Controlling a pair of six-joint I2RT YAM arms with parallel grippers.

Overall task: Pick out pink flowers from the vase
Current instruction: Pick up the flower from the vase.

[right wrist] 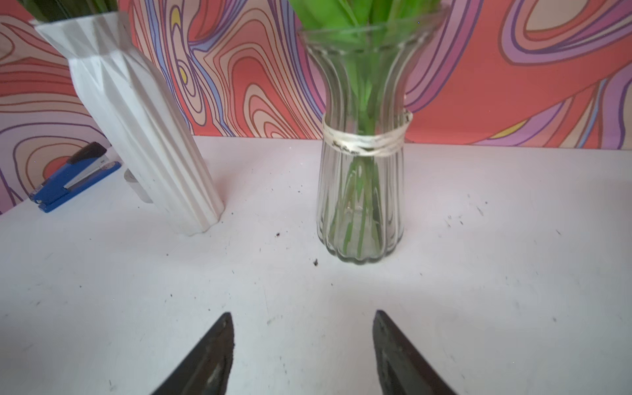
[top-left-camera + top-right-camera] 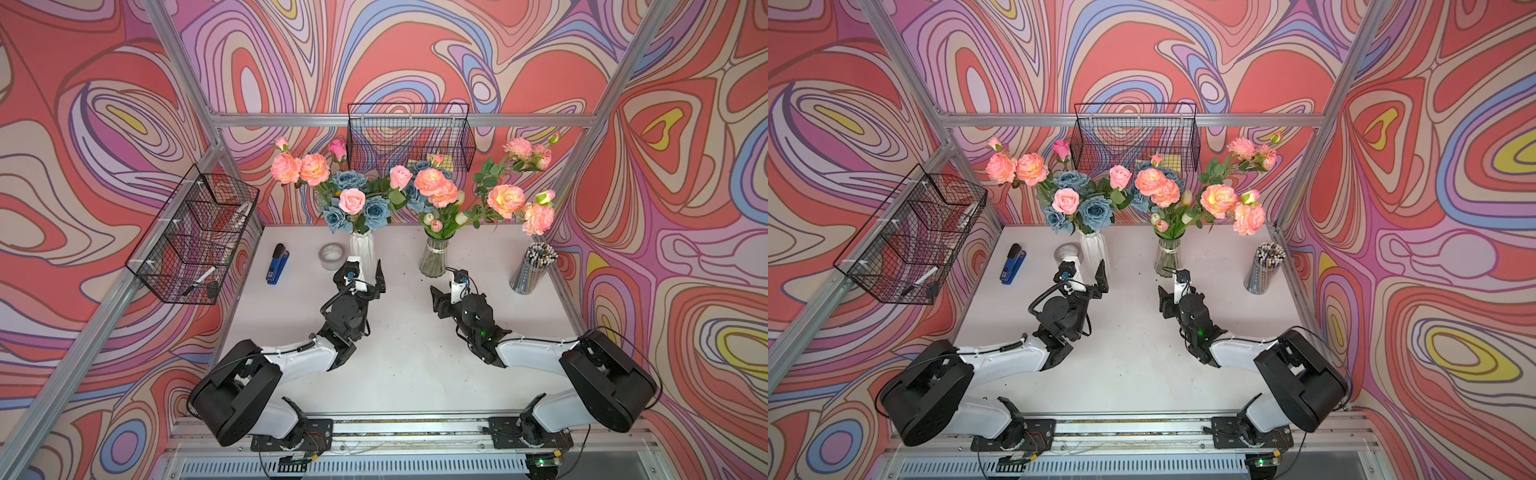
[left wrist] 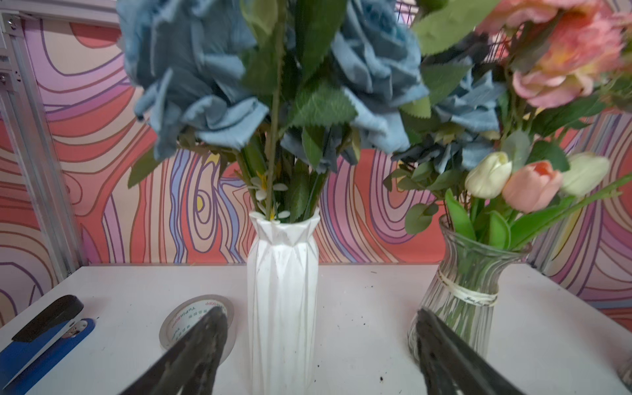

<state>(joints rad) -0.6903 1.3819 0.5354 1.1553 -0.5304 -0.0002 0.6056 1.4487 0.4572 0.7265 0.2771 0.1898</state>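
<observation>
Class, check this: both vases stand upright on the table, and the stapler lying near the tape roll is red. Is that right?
Not quite. The stapler is blue, not red, as both top views show. It does lie near the tape roll, and the white vase and glass vase stand upright on the table.

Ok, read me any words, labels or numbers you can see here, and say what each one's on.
Tape roll: red print inside the core, upside down, roughly "Yupia...BOPP"; the rest is blurred.
Ribbon around the glass vase: dark script, too small to read.
Nothing else is legible.
</observation>
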